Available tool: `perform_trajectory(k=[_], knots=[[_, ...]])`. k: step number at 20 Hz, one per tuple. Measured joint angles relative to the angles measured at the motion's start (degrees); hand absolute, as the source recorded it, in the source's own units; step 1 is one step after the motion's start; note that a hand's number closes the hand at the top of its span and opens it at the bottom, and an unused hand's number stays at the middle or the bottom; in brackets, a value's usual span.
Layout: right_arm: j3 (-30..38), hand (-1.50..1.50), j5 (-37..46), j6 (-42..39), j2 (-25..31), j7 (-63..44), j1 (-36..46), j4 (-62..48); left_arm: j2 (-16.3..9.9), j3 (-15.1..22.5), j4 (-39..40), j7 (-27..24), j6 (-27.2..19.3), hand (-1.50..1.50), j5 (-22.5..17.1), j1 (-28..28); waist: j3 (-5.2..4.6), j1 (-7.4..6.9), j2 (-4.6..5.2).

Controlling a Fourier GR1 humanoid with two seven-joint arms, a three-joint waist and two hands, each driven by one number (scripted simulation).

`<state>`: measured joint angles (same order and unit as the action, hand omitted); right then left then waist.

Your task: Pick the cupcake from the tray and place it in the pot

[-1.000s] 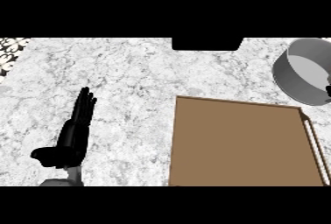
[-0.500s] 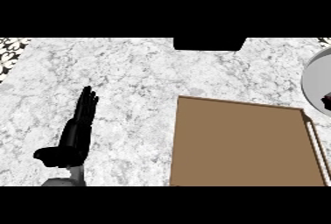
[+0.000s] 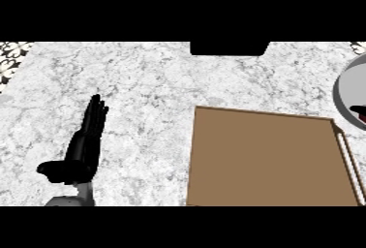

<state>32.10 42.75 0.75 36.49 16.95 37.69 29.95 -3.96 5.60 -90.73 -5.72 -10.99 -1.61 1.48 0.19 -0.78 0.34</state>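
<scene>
No cupcake shows anywhere: the tray (image 3: 265, 160) lies bare, and whether the cupcake sits in the pot (image 3: 346, 92) cannot be told. The pot is cut off at the view's right edge, just past the tray's far right corner, with something dark and reddish (image 3: 359, 112) at its inner rim, too cropped to name.

The left hand (image 3: 89, 138) hovers above the desk (image 3: 157, 87), well to the left of the tray, fingers straight and pointing away, holding nothing. The pot lies far to its right, so the right hand, out of view, is judged the nearer one.
</scene>
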Motion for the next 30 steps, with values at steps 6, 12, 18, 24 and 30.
perform_trajectory(k=[6, 12, 18, 24, 30], knots=[[10.7, -1.5, -11.9, -3.2, 2.2, 5.9, 1.6, -3.4, -0.5, -0.4, -0.5, -0.2, 0.7, 0.0, -0.4, -0.7, 0.0, -0.06, 0.04], [16.4, -1.5, -17.7, -6.0, 8.1, 9.3, 0.8, -10.2, 0.0, 0.1, -0.8, -0.2, 0.8, 0.0, -0.1, -0.8, 0.02, -0.57, 0.29], [19.7, -1.5, -21.1, -8.1, 12.2, 14.9, -1.4, -14.6, 0.2, 0.1, -0.6, -0.8, 0.9, 0.0, 0.2, -0.9, 0.12, -1.02, 0.54], [21.2, -1.5, -22.8, -11.4, 16.3, 18.3, -4.2, -17.1, 0.7, 0.5, 0.1, -1.7, 1.3, 0.0, 0.4, -0.9, 0.19, -1.14, 0.63], [22.9, -1.5, -24.6, -13.2, 19.8, 19.8, -6.7, -18.6, 0.6, 0.0, -0.3, -1.3, 1.3, 0.0, 0.1, -0.7, 0.27, -1.15, 0.69]])
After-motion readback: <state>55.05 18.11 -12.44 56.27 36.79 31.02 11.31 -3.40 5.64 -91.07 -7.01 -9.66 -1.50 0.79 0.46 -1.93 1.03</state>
